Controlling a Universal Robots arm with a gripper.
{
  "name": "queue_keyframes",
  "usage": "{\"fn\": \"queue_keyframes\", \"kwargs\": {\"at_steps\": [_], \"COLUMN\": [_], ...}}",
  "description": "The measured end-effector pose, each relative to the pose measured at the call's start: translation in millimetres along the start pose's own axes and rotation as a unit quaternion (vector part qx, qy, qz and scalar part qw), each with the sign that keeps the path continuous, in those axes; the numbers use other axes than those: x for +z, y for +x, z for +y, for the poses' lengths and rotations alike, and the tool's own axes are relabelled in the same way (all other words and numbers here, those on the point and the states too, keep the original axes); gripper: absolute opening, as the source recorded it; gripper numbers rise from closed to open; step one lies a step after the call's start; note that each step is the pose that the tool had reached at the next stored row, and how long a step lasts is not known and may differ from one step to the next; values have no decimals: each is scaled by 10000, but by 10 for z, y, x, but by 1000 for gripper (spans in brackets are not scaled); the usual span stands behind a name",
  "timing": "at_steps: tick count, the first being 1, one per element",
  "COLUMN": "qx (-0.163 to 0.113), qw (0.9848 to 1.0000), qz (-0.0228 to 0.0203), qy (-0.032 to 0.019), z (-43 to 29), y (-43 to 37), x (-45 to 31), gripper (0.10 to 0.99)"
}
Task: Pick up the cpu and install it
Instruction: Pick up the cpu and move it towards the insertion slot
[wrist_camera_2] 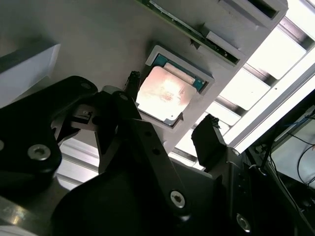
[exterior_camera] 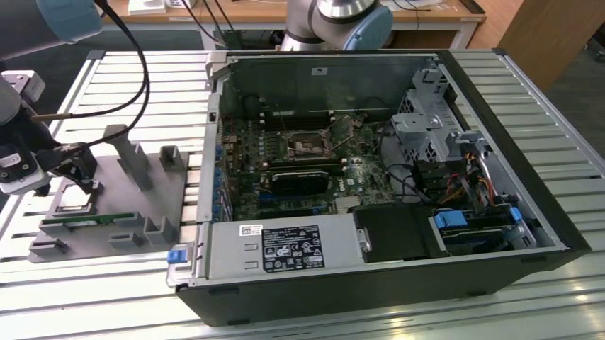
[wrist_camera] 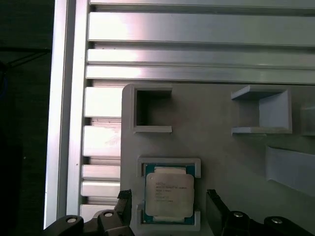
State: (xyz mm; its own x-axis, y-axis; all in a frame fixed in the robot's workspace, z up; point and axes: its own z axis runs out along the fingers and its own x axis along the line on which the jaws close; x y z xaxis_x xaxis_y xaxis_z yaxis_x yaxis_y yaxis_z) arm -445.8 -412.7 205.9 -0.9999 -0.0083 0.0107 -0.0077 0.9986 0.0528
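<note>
Over on the exterior view's left, the arm is bent down over the grey tray [wrist_camera: 221,162], which lies on a table of aluminium slats [wrist_camera: 197,29] just beside the open computer case [exterior_camera: 378,297]. The cpu [wrist_camera_2: 165,96] lies flat, shiny side up, in a shallow square pocket close to one edge of that tray. It has not been lifted. The gripper [wrist_camera: 168,192] hangs right over it with its jaws spread wide, grasping nothing. In both wrist views the two black fingers [wrist_camera: 124,201] stand one on each side of the chip, outside the pocket's low walls and apart from the metal. I cannot tell from here how far above the tray the fingertips are. In the exterior view a long green memory stick [exterior_camera: 85,220] lies in the tray near the chip. A few upright grey posts and open-sided holders rise from the rest of the tray. Inside the case, well apart from the arm, the dark square socket [exterior_camera: 307,146] sits on the board among cables and drive cages.
</note>
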Motion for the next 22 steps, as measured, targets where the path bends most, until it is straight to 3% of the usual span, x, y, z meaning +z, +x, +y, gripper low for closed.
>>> {"fn": "queue_keyframes", "kwargs": {"at_steps": [7, 15, 22], "qx": [-1, -1, 0], "qw": [10000, 10000, 10000], "qz": [-1, 0, 0], "qy": [0, 0, 0], "z": [-2, -6, -8], "y": [25, 27, -14], "x": [26, 111, 150], "gripper": [706, 706, 706]}}
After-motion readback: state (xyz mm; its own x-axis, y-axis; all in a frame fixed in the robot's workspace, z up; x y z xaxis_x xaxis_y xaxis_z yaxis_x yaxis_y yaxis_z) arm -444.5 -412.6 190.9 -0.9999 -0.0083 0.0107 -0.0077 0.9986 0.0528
